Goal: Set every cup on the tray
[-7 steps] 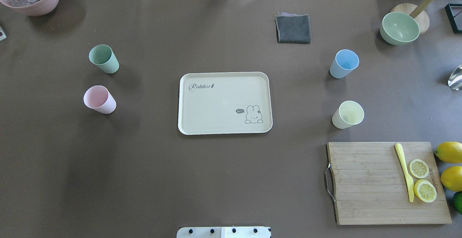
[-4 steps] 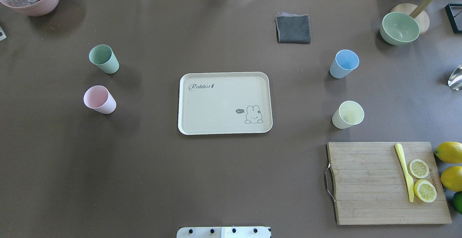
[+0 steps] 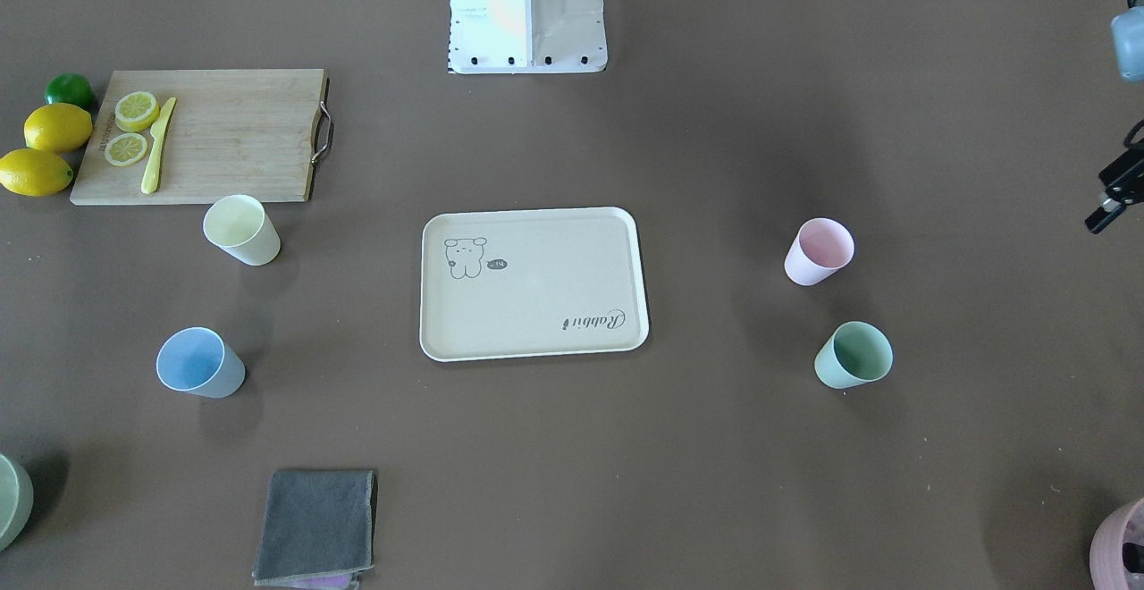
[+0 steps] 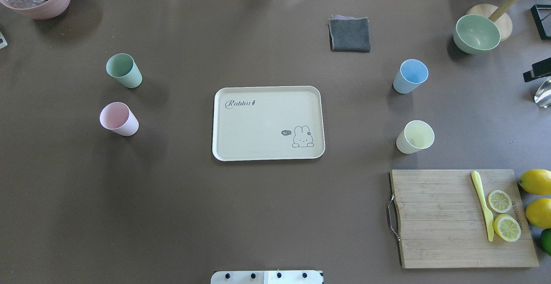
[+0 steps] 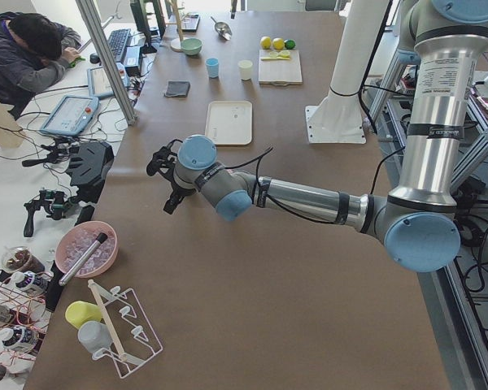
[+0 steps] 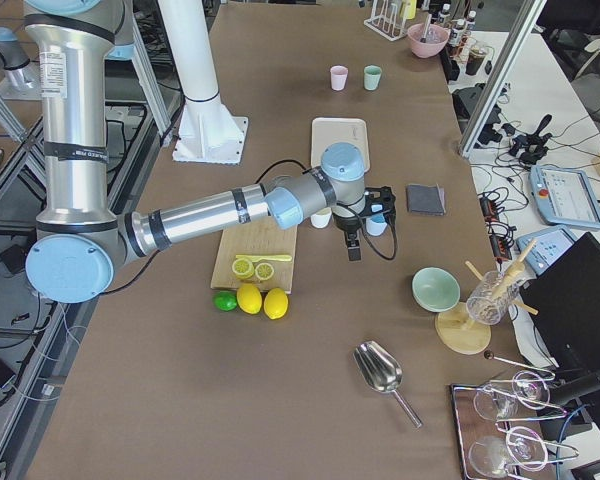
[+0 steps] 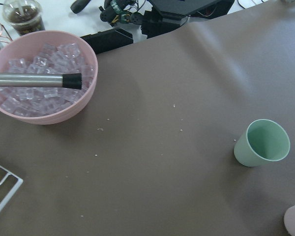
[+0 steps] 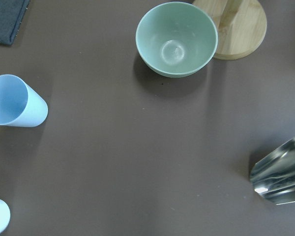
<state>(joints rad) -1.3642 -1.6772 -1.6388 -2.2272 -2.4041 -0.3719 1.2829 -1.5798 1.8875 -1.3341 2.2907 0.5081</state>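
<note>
Left hand [image 5: 169,199] hovers off to the side, carrying nothing; spread wide. Right hand [image 6: 353,245] ditto. Green cup [image 4: 124,69], pink cup [image 4: 118,118] nearest L; blue cup [image 4: 410,75], yellow cup [image 4: 414,136] nearest R, all on bench [image 4: 275,215]. Tray [image 4: 258,120] beyond, btwn both hands, bare: 0/4 done.

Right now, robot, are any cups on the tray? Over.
Left hand, right hand: out wide, no cup held, grips open. Cream rectangular rabbit tray bare. Green cup, pink cup, blue cup, pale-yellow cup upright, off tray. Nothing blocking.
</note>
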